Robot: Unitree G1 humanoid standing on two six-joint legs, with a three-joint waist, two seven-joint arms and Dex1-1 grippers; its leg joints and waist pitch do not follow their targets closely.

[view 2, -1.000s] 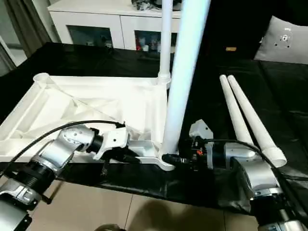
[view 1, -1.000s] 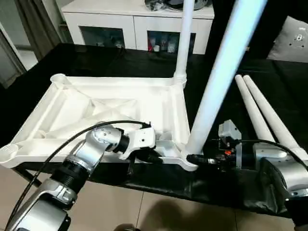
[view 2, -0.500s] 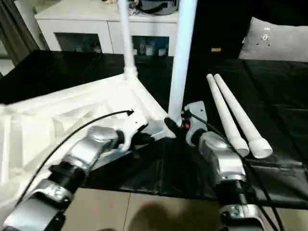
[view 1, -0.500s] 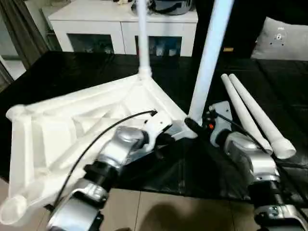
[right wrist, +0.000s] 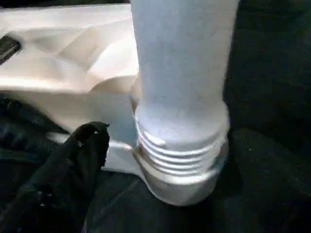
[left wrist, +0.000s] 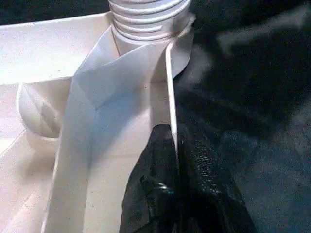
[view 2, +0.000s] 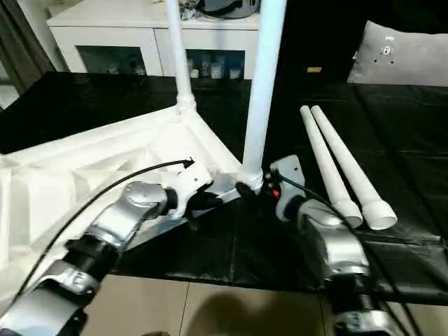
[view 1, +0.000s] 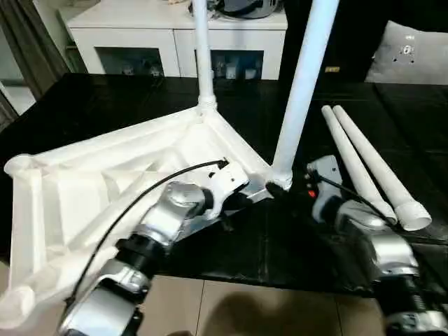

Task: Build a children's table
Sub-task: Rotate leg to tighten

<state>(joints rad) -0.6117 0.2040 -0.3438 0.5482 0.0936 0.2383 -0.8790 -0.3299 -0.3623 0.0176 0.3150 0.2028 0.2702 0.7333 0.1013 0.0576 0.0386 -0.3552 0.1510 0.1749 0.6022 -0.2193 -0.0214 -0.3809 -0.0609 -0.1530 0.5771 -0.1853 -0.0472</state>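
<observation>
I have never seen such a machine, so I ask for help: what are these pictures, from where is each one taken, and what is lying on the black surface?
This is a humanoid robot with two silver arms, assembling a children's table. Two pictures come from its head, looking down; two come from cameras on its wrists.

On the black work table lies the white table top, upside down. Two legs stand in corner sockets: the far leg and the near leg. Two loose legs lie side by side on the robot's right.

The left gripper is shut on the top's thin rim. The right gripper is beside the near leg's threaded base; whether it grips is unclear.
</observation>
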